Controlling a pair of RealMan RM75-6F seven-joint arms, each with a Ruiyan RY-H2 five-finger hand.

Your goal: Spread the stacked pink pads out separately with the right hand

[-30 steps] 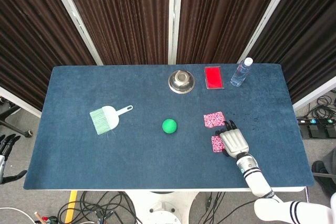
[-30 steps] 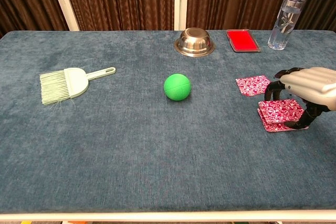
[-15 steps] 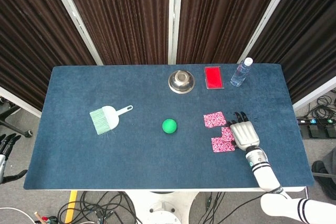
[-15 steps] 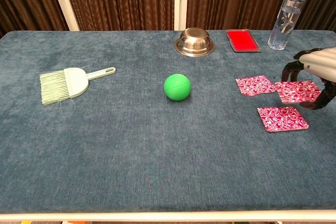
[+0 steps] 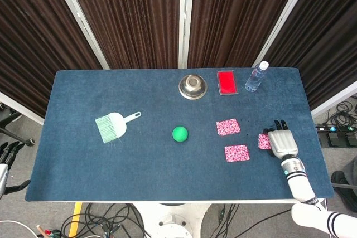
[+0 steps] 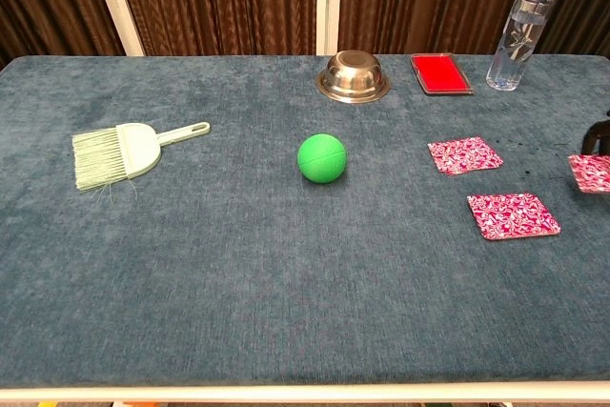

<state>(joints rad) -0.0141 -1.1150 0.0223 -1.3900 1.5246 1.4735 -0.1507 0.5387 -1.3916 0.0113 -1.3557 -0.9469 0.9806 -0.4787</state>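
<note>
Nearest on the tabletop, one pink pad lies flat alone. Just right, the right hand has its fingers clamped on a second pad. Farther back lies the third pad, apart from both.

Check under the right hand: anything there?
A pink pad pokes out from beneath the right hand on its left side. The hand covers the rest of it, so whether another pad lies below cannot be seen.
</note>
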